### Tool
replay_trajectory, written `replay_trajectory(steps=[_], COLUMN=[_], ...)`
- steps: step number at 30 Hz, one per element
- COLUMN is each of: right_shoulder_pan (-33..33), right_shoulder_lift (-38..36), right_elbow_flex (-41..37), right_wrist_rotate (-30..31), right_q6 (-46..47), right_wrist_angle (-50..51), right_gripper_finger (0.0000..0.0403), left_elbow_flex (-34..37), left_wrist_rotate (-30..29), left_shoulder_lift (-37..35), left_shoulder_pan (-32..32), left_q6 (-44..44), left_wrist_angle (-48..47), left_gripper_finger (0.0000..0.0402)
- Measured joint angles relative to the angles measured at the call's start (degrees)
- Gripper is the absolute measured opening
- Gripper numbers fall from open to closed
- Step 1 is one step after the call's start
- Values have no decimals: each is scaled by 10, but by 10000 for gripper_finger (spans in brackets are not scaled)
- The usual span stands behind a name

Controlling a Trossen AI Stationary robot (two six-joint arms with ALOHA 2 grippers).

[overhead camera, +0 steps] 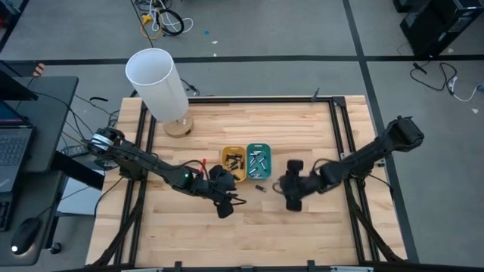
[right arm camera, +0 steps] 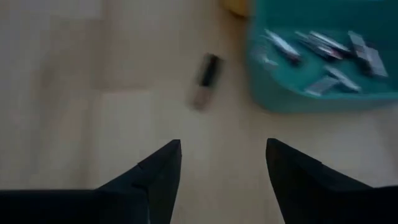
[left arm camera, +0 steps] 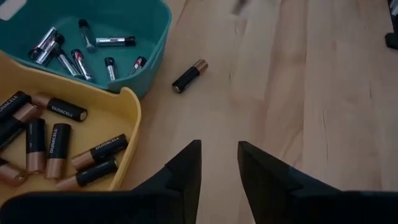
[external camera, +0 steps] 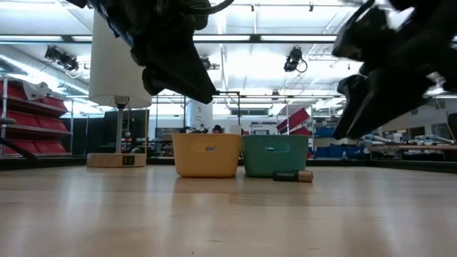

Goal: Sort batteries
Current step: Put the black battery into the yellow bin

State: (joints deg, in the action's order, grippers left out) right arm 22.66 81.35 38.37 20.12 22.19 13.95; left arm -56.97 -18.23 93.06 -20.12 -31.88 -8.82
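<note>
A yellow tray [overhead camera: 232,162] holds several thick dark-and-copper batteries [left arm camera: 59,140]. Beside it, a teal tray [overhead camera: 259,161] holds several slimmer batteries [left arm camera: 81,50]. One loose dark-and-copper battery [left arm camera: 189,76] lies on its side on the wood, just in front of the teal tray [right arm camera: 205,81]. My left gripper [left arm camera: 219,168] hovers open on the near side of the yellow tray, with nothing between its fingers. My right gripper [right arm camera: 224,168] hovers open to the right of the loose battery [overhead camera: 258,187], also with nothing between its fingers.
A lamp with a white shade [overhead camera: 157,83] stands on a wooden base [overhead camera: 179,125] at the table's far left. Black frame rails [overhead camera: 340,136] run along the table's sides. Bare wood [overhead camera: 242,234] lies toward the near edge.
</note>
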Motion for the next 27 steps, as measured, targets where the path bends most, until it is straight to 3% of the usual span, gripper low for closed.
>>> replay_trajectory(steps=[8,19,23,27], right_shoulder_pan=[61,46,35,17], right_shoulder_lift=[126,230,233,234], right_elbow_flex=[0,2,2,2], right_wrist_rotate=[75,79,72,62], right_q6=[46,33,37,37], right_wrist_angle=[-173,-277,-293,-300], right_gripper_finger=[215,210,186,136], left_elbow_flex=[0,-5,-5,-5], left_wrist_rotate=[-11,26,25,27], left_shoulder_lift=[0,0,0,0], left_shoulder_pan=[5,-10,-10,-10], left_q6=[32,16,3,2], left_wrist_angle=[-30,-97,-92,-74], left_gripper_finger=[121,118,117,117])
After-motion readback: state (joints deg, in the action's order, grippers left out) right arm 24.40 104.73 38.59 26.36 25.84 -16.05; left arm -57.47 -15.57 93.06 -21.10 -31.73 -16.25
